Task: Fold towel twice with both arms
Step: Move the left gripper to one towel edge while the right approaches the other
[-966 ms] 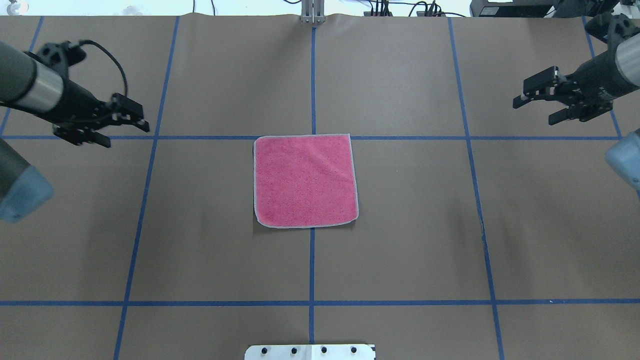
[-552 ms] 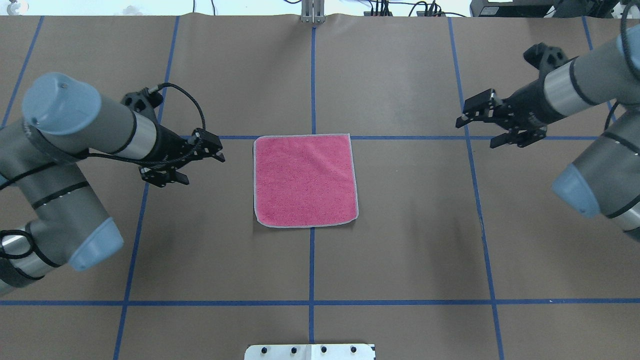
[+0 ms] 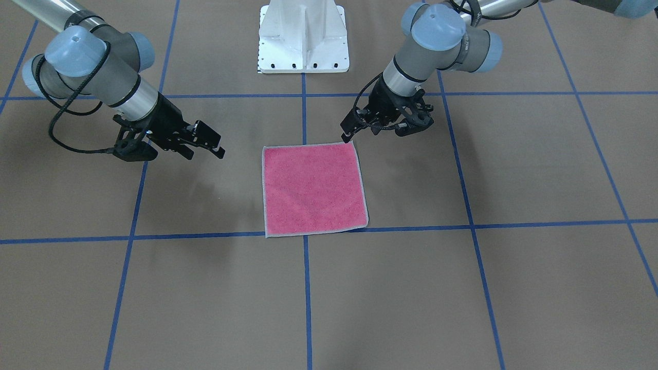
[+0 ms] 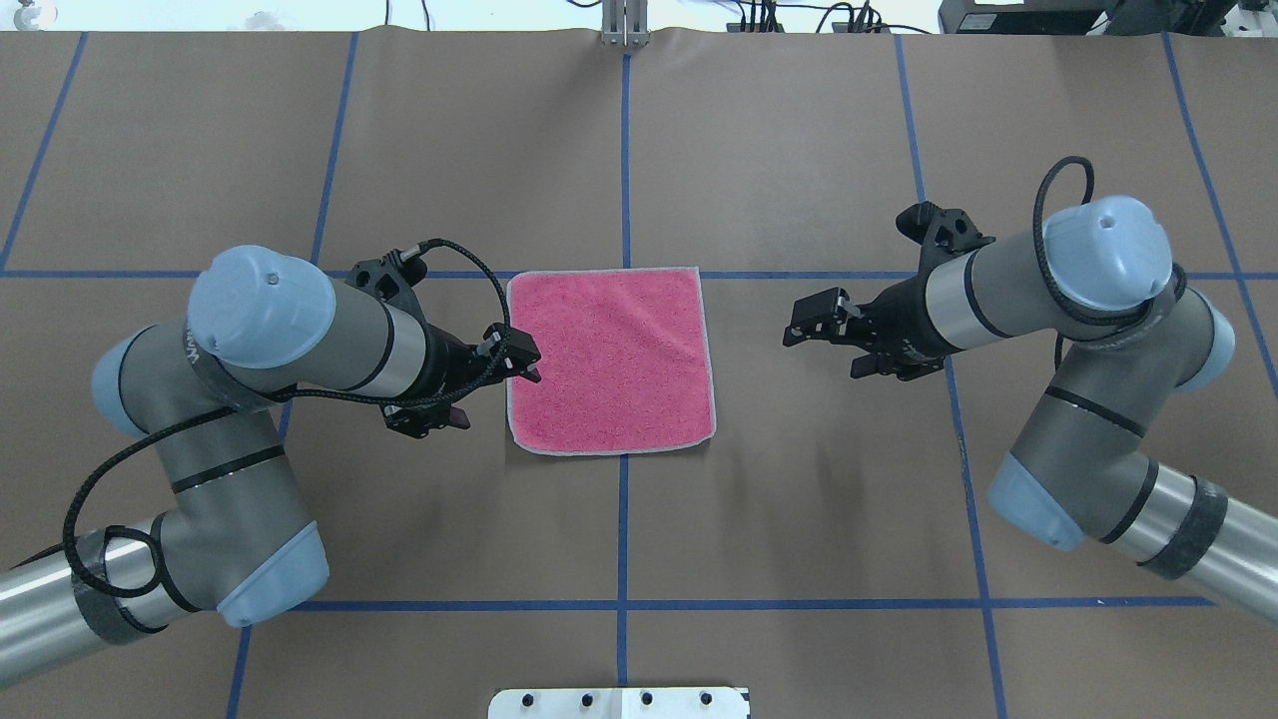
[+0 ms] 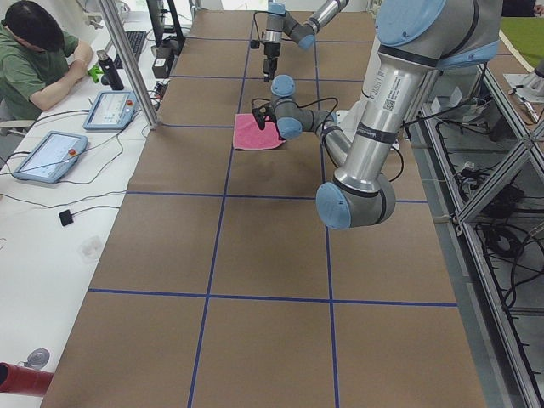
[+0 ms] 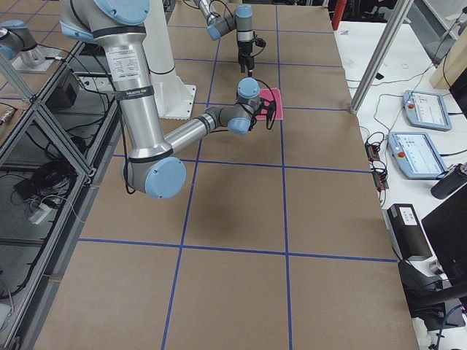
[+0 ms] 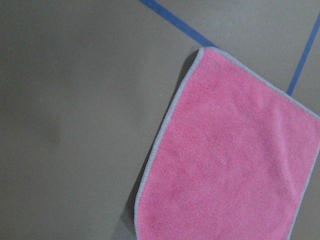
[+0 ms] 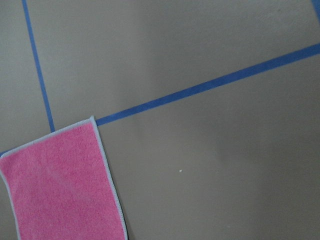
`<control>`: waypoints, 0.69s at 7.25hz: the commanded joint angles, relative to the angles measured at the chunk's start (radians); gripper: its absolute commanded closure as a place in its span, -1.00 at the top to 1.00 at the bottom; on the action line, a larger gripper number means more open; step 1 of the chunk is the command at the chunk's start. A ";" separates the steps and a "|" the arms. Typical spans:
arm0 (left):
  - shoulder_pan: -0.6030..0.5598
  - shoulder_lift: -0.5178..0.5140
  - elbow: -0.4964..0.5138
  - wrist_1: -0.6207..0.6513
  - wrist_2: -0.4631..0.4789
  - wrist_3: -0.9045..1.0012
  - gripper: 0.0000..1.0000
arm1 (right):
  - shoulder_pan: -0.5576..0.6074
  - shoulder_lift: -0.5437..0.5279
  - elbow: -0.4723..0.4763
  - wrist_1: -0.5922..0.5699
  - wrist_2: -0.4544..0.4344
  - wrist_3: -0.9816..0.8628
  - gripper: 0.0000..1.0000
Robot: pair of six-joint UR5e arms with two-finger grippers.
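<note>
The towel lies flat and unfolded at the middle of the table, pink face up. It is a small square of terry with rounded corners and a thin light grey stitched border. Its far edge runs along one blue tape line, and the central lengthwise line passes under it. The left wrist camera shows its nap evenly textured, with the hem lying on the paper.

The left gripper is at the towel's left side with its fingers spread. In the overhead view one fingertip overlaps the left edge, while from the front it appears to hang over the corner nearest the robot. It does not touch the cloth. The right gripper is also spread and holds nothing. It hangs over bare table well off the towel's right edge.

The table is covered in brown paper, marked into large rectangles by blue tape. The white pedestal base stands at the robot's edge.

Along the far side runs a white bench where a person in a green top sits. Two teach pendants lie on it among loose cables. Aluminium framing with cable bundles borders the robot's side.
</note>
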 commanded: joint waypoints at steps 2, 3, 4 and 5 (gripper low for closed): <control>0.053 -0.011 0.051 -0.014 0.046 -0.004 0.99 | -0.071 0.013 -0.012 0.005 -0.017 0.005 0.96; 0.058 -0.013 0.069 -0.035 0.046 -0.006 0.99 | -0.090 0.037 -0.015 -0.004 -0.019 0.006 0.95; 0.058 -0.024 0.088 -0.043 0.046 -0.006 0.99 | -0.101 0.069 -0.034 -0.009 -0.022 0.006 0.96; 0.058 -0.033 0.098 -0.043 0.046 -0.004 0.99 | -0.102 0.092 -0.053 -0.009 -0.022 0.008 0.96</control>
